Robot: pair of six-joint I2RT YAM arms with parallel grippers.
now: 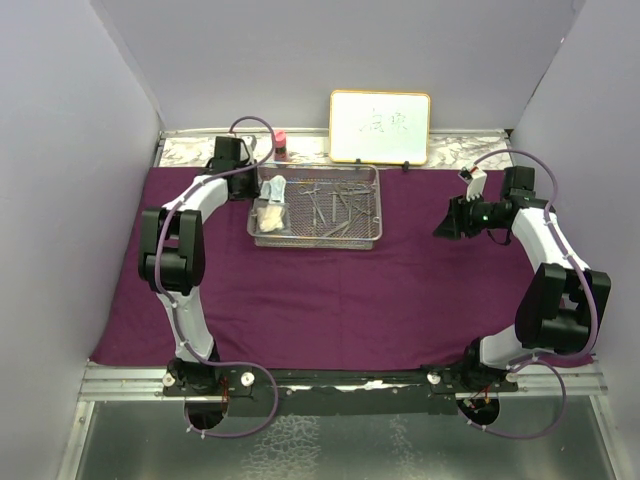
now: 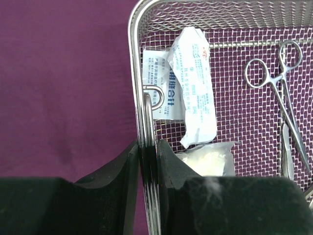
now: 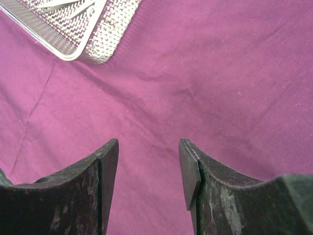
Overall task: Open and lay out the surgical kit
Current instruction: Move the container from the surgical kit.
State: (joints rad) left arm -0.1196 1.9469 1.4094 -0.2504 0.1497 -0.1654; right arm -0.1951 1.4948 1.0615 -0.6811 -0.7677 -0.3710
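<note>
**Left tool (image 2: pixel 146 161) clamps the wire-mesh tray (image 1: pixel 318 243) by its rim; right tool (image 3: pixel 149 166) hangs open over the cloth**

The tray sits toward the back of the purple cloth wrap (image 1: pixel 330 300), left of centre. The wrap already lies flat over the tabletop (image 1: pixel 190 150). In the left wrist view the tool's two pads are narrowed onto the tray's left wall, one inside and one outside, just below a small wire handle loop (image 2: pixel 155 95).

The tray looks stiff and light. Its rim wire is round and smooth, though, so a pinch at one end could let it pivot or slip. Keeping it low and level would probably suit it better than lifting it.

Its contents lie loose:
- **White printed packets (image 2: pixel 195 88)** lie at the left end. They are thin and crinkly, and are best taken by an edge.
- **A gauze wad (image 2: pixel 208 159)** sits just beside the inner pad. It is soft and would compress.
- **Slim steel ring-handled clamps (image 2: pixel 283 98)** fill the right part. They are hard, likely slippery, and lie flat on the mesh. Gripping across the shanks or at the rings looks the surest hold.

The cloth is limp and would likely bunch if the tray is dragged over it.

The right tool stands wide and holds nothing, above bare cloth to the right of the tray. A framed whiteboard (image 1: pixel 380 127) and a pink-capped bottle (image 1: pixel 281 137) stand behind the tray, off the cloth.
</note>
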